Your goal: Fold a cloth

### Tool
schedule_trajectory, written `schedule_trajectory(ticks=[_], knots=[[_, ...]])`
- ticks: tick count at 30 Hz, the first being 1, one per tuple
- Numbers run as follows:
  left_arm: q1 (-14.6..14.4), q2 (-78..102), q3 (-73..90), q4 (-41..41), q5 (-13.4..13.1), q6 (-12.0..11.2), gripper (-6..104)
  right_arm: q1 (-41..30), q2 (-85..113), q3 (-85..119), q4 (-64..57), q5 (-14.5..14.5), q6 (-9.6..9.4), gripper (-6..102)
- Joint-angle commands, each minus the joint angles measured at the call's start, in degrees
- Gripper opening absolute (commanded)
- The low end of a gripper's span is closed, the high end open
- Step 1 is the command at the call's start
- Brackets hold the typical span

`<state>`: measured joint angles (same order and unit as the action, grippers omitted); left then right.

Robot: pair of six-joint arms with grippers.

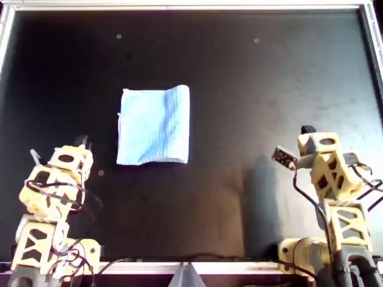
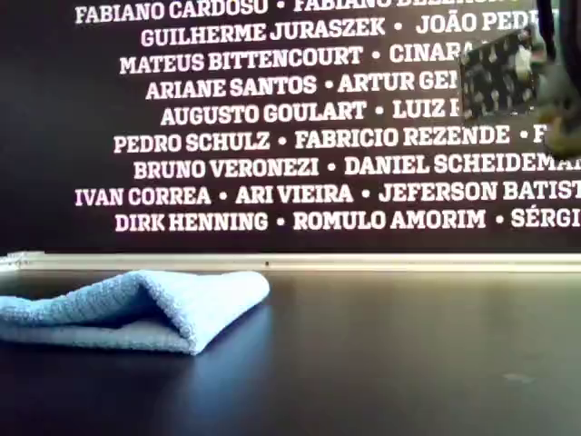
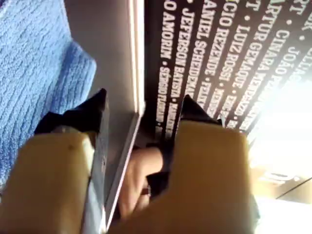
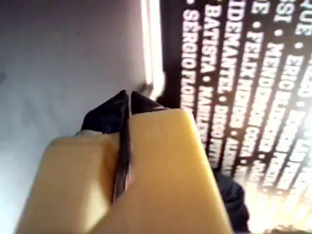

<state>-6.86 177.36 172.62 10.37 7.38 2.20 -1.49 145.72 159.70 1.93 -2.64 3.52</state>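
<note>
The light blue cloth point(image 1: 154, 125) lies on the black table, doubled over into an upright rectangle with its rounded fold on the overhead view's right side. In the exterior view the cloth point(image 2: 136, 309) shows two layers at that view's left. My left gripper point(image 1: 84, 142) hovers at the overhead view's lower left, apart from the cloth, jaws open and empty point(image 3: 144, 100); the cloth point(image 3: 34, 73) shows beside one finger. My right gripper point(image 1: 307, 130) is at the overhead view's right, far from the cloth, shut on nothing point(image 4: 129, 97).
A pale raised rim point(image 1: 179, 7) borders the black table point(image 1: 257, 84). Behind it stands a dark wall printed with white names point(image 2: 272, 136). A blurred part of an arm point(image 2: 508, 73) hangs at the exterior view's upper right.
</note>
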Motion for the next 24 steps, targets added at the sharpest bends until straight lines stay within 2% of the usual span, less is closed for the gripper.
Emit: schedule_trajectory(ticks=[1, 3, 11, 16, 20, 22, 24], knots=[[0.97, 0.62, -0.79, -0.09, 0.26, -0.18, 52, -1.85, 5.01, 0.88, -3.6, 0.18, -0.62, 2], [0.88, 0.62, -0.79, -0.09, 0.26, -0.18, 52, -2.72, 10.28, 1.93, -3.6, -0.7, -0.62, 2], [1.14, 0.7, -0.79, -0.09, 0.26, -0.18, 52, -1.85, 30.67, 10.2, -3.6, -0.79, -0.62, 2], [0.7, 0.7, -0.79, -0.09, 1.05, -0.18, 52, -1.76, 32.17, 14.5, -3.52, -0.79, -0.53, 2], [1.41, 0.7, -0.79, -0.09, 0.26, -0.18, 52, -2.02, 32.08, 14.5, -3.34, -0.79, -0.53, 2], [3.16, 0.79, -0.79, 0.09, 0.18, -0.18, 52, -2.72, 31.9, 14.5, -2.2, -0.18, -0.53, 2], [6.33, 0.88, -0.79, 1.32, 0.26, -0.18, 48, -2.9, 32.43, 14.5, 1.58, 0.09, -0.53, 2]])
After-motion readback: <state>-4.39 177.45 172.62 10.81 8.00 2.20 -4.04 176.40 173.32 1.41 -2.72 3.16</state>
